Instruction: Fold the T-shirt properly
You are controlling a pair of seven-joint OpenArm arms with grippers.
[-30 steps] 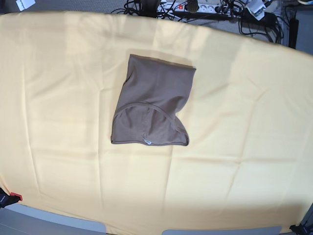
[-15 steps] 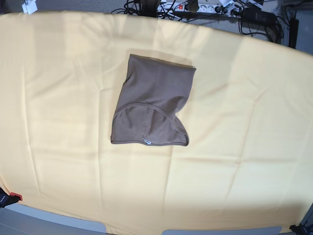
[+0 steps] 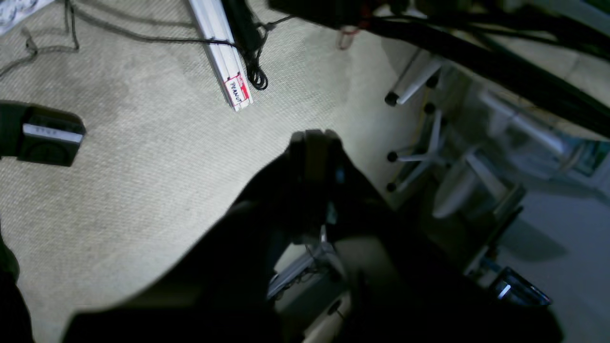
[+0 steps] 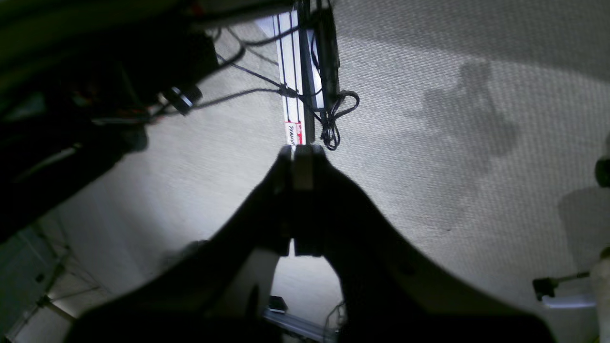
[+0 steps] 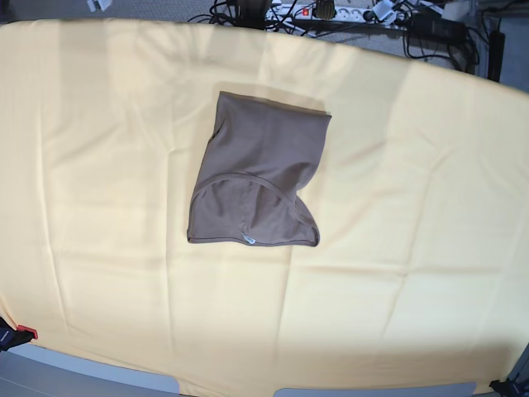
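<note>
The taupe T-shirt (image 5: 258,178) lies folded into a compact bundle near the middle of the pale yellow table cloth (image 5: 430,190), collar and small pale tag (image 5: 249,240) toward the front. Only small white parts of my arms show at the top edge of the base view. In the left wrist view my left gripper (image 3: 314,143) is shut and empty, hanging over carpeted floor. In the right wrist view my right gripper (image 4: 301,155) is shut and empty, also over the floor. The T-shirt is out of both wrist views.
Cables and power strips (image 5: 331,15) lie behind the table's far edge. The wrist views show carpet, a white cable duct (image 3: 224,57), a black box (image 3: 45,138) and chair legs (image 3: 419,157).
The T-shirt has not moved. A white object at the top-left corner of the base view has slid right and mostly out of sight.
</note>
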